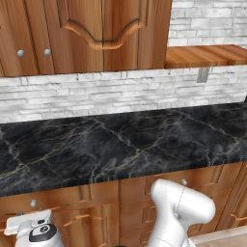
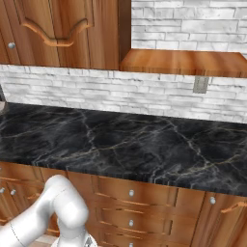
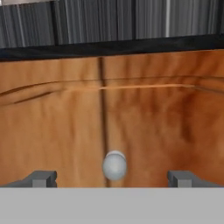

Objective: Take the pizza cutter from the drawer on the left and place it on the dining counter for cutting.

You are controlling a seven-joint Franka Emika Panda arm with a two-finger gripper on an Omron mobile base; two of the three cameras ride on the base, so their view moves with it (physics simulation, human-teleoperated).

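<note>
gripper (image 3: 111, 178): I had it spread wide around the drawer (image 3: 131, 127) knob (image 3: 114, 165), bottom centre
progress: drawer still shut, everything left

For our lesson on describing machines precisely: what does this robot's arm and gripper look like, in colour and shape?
The arm is glossy white with smooth, rounded, bulbous segments; a thin dark seam line runs across one. Its hand is a blocky white part with a round black-and-grey disc on it. The gripper ends in two small, squarish dark grey fingertips.

glossy white rounded arm (image 1: 181, 207), dark joint ring, small grey finger tips (image 3: 43, 178).
</note>
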